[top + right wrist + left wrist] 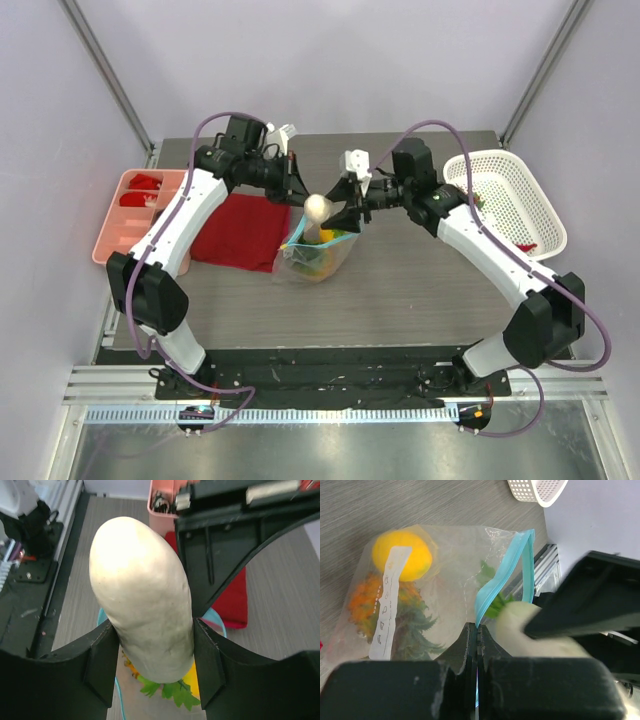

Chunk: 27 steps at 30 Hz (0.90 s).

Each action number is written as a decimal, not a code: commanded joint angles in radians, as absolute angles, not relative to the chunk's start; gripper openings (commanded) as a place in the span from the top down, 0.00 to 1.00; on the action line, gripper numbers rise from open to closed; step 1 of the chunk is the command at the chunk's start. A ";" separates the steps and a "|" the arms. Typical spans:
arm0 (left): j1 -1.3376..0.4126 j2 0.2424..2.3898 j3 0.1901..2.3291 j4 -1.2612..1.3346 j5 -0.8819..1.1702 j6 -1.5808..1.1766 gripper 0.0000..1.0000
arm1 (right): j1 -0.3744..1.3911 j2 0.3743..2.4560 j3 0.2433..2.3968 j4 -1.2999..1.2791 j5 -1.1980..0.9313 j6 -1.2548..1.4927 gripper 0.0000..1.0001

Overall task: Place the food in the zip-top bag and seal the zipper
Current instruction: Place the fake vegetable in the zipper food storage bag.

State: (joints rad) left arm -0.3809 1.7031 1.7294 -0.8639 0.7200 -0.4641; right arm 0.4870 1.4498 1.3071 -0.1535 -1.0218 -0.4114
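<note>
1. Step in hand: loading the radish. The right gripper is clamping it upright, one finger pressing each flank. Its lower end is reaching the mouth of the zip-top bag.
2. The left gripper is pinching tight on the teal zipper, lifting one lip so the mouth is gaping.
3. The bag is sitting mid-table, just beside the right edge of the red cloth. The orange and the pineapple are lying inside it, behind the white label.
4. Green leaves are showing under the radish. They are its own, not the pineapple's.
5. Next move, by my reading: lowering the radish straight through the opening, then letting the fingers part. The mouth is looking narrow against the radish's girth, so alignment is going to matter, and the left pinch needs to hold.
6. The zipper is lying unsealed; closing is not yet begun.
7. Around: a white mesh basket is sitting at the right with a red chili in it, well apart from the bag. A pink divided tray is sitting left of the cloth.
8. In the way: both grippers are crowding the same small opening. The radish could catch the rim and drag it out of the pinch.
</note>
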 commanded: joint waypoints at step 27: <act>-0.367 1.710 1.743 -0.835 0.764 -0.463 1.00 | 0.434 1.503 1.709 -0.713 -0.897 -0.574 0.45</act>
